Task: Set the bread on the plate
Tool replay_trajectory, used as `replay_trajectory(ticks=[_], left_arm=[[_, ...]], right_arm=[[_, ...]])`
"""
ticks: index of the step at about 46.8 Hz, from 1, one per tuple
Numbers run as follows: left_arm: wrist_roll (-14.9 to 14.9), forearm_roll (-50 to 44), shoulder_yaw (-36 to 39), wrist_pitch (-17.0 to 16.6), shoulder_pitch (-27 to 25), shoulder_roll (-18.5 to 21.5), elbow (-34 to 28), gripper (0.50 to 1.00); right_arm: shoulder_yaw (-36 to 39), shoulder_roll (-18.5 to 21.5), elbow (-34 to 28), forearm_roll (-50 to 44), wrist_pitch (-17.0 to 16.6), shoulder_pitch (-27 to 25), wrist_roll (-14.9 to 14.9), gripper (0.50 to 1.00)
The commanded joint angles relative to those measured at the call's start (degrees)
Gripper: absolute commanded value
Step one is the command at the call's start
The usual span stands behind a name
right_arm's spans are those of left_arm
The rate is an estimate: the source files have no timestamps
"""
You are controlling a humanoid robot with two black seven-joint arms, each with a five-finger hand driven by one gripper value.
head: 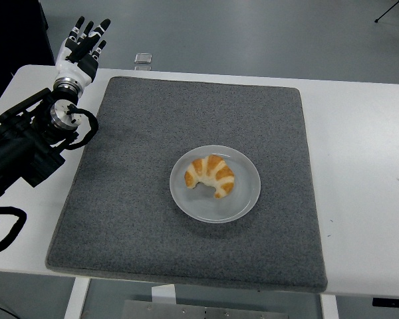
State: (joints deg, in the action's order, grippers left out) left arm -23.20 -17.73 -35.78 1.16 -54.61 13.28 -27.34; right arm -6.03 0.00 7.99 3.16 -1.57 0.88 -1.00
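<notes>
The near edge of the white table (369,266) is seen along the bottom, with part of its frame showing below. A square grey felt mat (153,166) is laid on it and covers most of the middle, its near edge lying close to the table's near edge.

Slightly to the near side of the mat's centre a round pale grey plate (246,199) is set flat on the felt. The bread (209,176), a crescent-shaped croissant with golden-brown and cream bands, is found lying on the plate, a little toward 10 o'clock from the plate's middle, with the open side of its curve turned toward 6 o'clock. Nothing else is touching it.

At about 9 to 10 o'clock from the plate, well apart from it, the black left arm (26,149) is seen coming in from the left edge over the table beside the mat. Farther off, at about 11 o'clock near the mat's far left corner, the left hand (80,48) is raised with its fingers (101,30) straight, pointing upward and slightly spread; nothing is held in it.

Beyond the table's far edge, at about 11 o'clock, a small clear square object (143,60) is seen on the grey floor (253,33).
</notes>
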Motion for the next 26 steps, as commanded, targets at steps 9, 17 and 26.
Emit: replay_trajectory(ticks=[9,17,26], left_arm=[[-0.1,0.0,-0.3,0.1,0.9,0.0,0.0,1.000],[-0.1,0.0,-0.3,0.1,1.0,0.0,0.0,1.000],[-0.3,-0.1,-0.3,0.0,1.3,-0.3,0.0,1.000]], right_arm=[[-0.2,0.0,0.0,0.0,-0.3,0.0,0.1,0.952],[0.1,0.0,0.0,0.4,-0.3,0.0,0.3,0.952],[0.1,0.0,0.0,0.5,-0.5,0.0,0.1,0.952]])
